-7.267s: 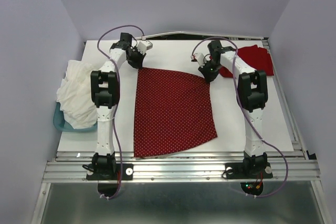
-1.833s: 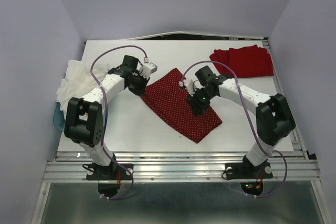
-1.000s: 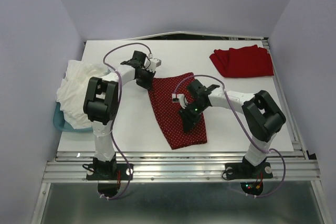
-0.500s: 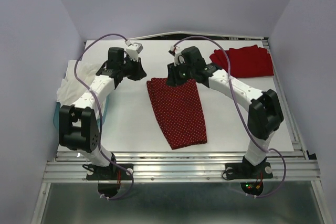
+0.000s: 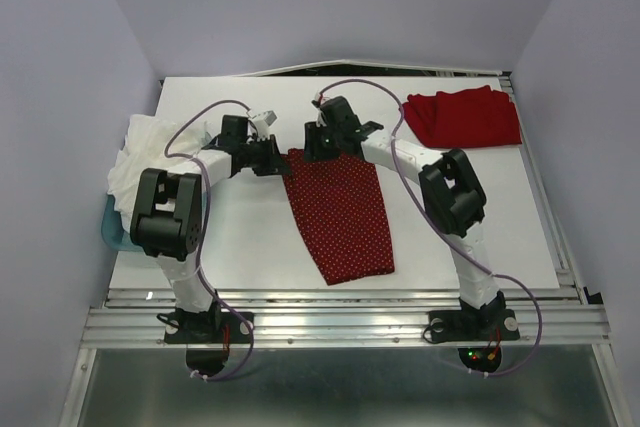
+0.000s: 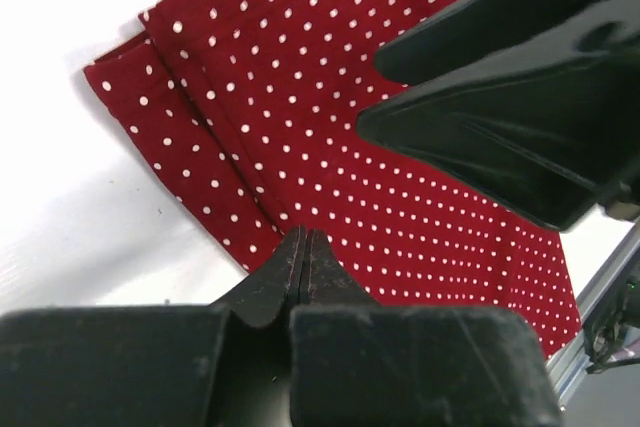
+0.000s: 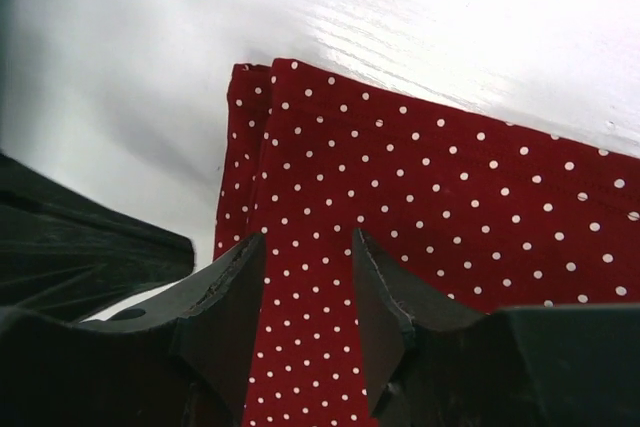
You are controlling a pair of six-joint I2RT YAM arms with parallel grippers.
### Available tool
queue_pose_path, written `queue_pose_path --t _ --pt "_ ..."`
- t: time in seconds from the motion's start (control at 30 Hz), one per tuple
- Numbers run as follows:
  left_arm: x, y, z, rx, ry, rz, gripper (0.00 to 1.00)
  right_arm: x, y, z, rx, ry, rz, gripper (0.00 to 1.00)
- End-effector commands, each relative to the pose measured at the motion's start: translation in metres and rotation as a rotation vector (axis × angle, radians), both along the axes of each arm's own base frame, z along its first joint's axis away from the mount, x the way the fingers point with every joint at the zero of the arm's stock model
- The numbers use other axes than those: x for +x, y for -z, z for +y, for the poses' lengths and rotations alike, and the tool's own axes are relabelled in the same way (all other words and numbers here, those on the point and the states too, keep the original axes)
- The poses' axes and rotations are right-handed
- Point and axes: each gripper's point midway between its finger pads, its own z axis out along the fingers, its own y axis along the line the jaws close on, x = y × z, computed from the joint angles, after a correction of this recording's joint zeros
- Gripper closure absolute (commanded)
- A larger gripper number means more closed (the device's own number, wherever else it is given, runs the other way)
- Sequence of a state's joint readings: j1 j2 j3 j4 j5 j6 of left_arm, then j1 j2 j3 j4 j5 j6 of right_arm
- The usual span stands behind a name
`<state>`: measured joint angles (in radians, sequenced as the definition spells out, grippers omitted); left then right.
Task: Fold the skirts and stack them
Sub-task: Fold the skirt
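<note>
The dark red polka-dot skirt [image 5: 340, 212] lies folded into a long narrow strip at the table's middle, hem toward me. It also shows in the left wrist view [image 6: 300, 97] and the right wrist view [image 7: 450, 207]. My left gripper [image 5: 277, 159] is shut, its tips [image 6: 303, 235] over the skirt's left edge near the far corner; no cloth shows between them. My right gripper [image 5: 318, 144] is open, its jaws [image 7: 308, 242] just above the skirt's far end, close beside the left gripper. The plain bright red skirt [image 5: 465, 117] lies folded at the back right.
A heap of white cloth [image 5: 140, 172] fills a blue basket [image 5: 112, 232] at the table's left edge. The white table [image 5: 240, 237] ends at a metal rail in front. The two grippers are almost touching over the skirt's far left corner.
The skirt, spread flat at first, was folded into a narrow strip. In the last half second both grippers came down together at its far left corner.
</note>
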<state>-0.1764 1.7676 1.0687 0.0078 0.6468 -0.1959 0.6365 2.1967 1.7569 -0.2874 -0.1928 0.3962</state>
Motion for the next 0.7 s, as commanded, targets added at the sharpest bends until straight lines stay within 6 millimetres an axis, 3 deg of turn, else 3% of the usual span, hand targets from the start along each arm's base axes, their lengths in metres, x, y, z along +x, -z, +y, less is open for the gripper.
queue_pose_path --t 0.0,0.3,0.47,0.67 --pt "0.006 0.011 -0.003 -0.049 -0.002 0.022 1.00 0.020 -0.040 0.020 0.069 0.023 -0.096 0.55" --pt "0.007 0.052 0.012 -0.051 -0.042 0.128 1.00 0.000 -0.022 0.046 0.060 -0.030 -0.059 0.55" --pt "0.006 0.056 0.012 -0.050 -0.041 0.132 1.00 0.001 -0.001 0.047 0.022 -0.016 -0.046 0.56" --pt "0.007 0.055 0.011 -0.052 -0.040 0.129 1.00 0.009 0.006 0.052 -0.008 0.001 -0.062 0.58"
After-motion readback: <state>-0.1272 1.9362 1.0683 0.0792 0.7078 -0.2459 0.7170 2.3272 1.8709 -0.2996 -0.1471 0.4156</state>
